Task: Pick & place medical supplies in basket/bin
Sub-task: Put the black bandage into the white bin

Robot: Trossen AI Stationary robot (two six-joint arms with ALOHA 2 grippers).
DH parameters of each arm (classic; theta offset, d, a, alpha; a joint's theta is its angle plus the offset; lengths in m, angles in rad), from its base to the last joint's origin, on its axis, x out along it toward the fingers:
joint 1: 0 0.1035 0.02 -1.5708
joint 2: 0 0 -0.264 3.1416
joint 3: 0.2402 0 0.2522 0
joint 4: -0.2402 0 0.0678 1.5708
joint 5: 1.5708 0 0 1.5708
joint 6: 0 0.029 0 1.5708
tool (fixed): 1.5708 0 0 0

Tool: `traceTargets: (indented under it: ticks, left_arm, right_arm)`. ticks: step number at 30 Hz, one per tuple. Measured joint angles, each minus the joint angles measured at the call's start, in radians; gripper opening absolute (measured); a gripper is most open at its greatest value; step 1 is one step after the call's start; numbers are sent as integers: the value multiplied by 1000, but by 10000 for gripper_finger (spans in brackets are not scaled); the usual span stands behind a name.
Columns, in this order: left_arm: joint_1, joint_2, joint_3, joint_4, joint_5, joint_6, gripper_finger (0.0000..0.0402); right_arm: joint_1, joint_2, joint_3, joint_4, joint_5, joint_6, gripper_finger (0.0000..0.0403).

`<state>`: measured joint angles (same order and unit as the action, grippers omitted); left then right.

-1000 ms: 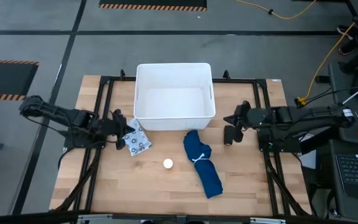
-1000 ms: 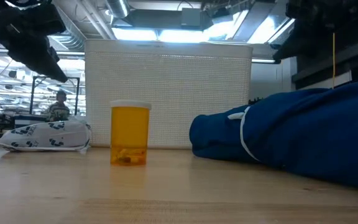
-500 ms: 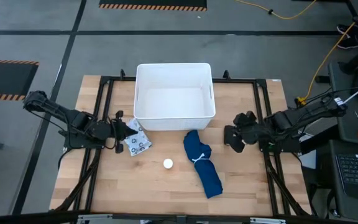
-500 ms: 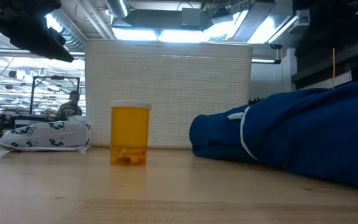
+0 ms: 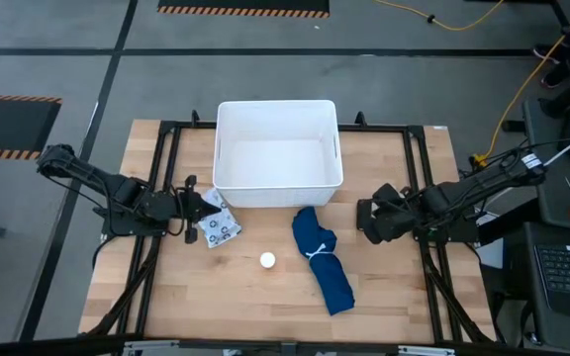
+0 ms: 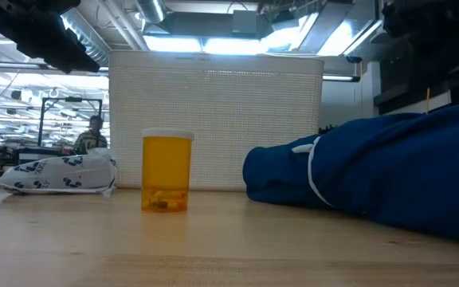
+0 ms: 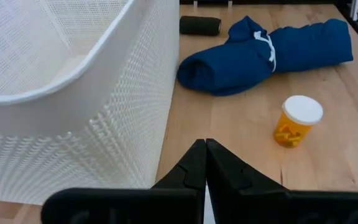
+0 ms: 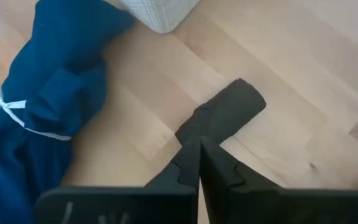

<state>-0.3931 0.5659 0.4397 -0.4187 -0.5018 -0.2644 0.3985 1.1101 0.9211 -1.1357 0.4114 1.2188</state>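
Observation:
The white bin [image 5: 277, 103] stands at the table's far middle. The dark-blue bundle [image 5: 323, 259], tied with a white band, lies flat in front of the bin's right corner. The white round object [image 5: 267, 260] is the cap of an upright orange pill bottle [image 6: 166, 171]. The patterned packet [image 5: 218, 225] lies flat by the bin's near left corner. My left gripper [image 5: 209, 203] is shut and hovers above the packet's left edge. My right gripper [image 5: 364, 222] is shut, up in the air right of the bundle.
A short dark roll [image 8: 229, 112] lies on the table under my right gripper, near the bin's right corner. Black frame rails run along the table's left and right sides. Bare wood lies along the near edge, in front of the bottle and the bundle.
My right gripper has moved toward the table's near edge, from beside the bin's right corner to a spot level with the bundle's far end. My left arm has risen slightly above the packet. Nothing on the table has moved.

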Motion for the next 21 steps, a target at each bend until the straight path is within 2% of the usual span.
traceTargets:
  ticks: [5, 16, 21]
  left_arm:
    - [0, 0, 0, -1, 3, -2, 5]
    - [0, 0, 0, -3, 57, 7, 5]
    - [0, 0, 0, -3, 56, 40, 3]
  right_arm:
    - [-2, 7, 0, 2, -2, 36, 58]
    - [-2, 106, -1, 2, -2, 35, 226]
    - [-19, 150, -2, 1, -3, 14, 282]
